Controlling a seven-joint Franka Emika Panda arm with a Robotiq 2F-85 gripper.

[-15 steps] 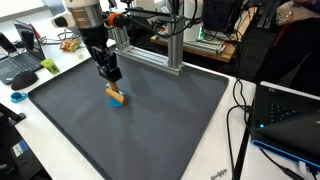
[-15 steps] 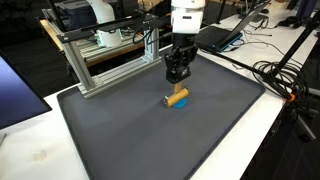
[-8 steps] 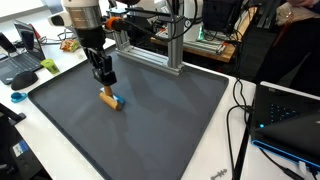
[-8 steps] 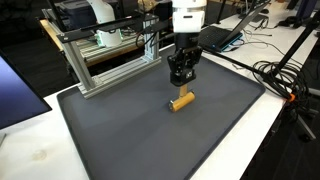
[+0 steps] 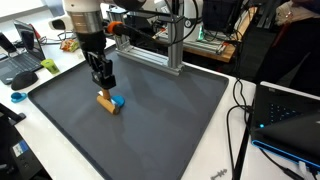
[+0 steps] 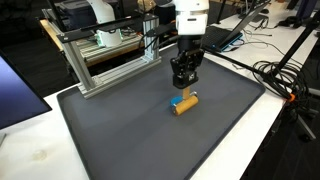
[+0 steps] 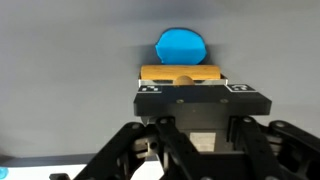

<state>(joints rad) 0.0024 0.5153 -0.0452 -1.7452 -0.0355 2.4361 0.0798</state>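
Observation:
A small wooden cylinder (image 5: 106,100) hangs from my gripper (image 5: 102,86) just above the dark mat (image 5: 160,120). It also shows in the other exterior view, the cylinder (image 6: 186,102) under the gripper (image 6: 183,88). A small blue round piece (image 5: 118,100) lies on the mat right beside the cylinder, also seen in an exterior view (image 6: 177,98). In the wrist view the wooden cylinder (image 7: 180,74) sits just past the gripper body, with the blue piece (image 7: 184,46) beyond it. The fingertips are hidden there.
An aluminium frame (image 5: 150,45) stands at the back of the mat, also seen in an exterior view (image 6: 110,55). Laptops, cables and clutter (image 5: 285,115) lie on the tables around the mat (image 6: 130,140).
The gripper has shifted sideways over the mat and the wooden cylinder has moved with it. The blue piece, earlier mostly covered by the cylinder, now shows beside it.

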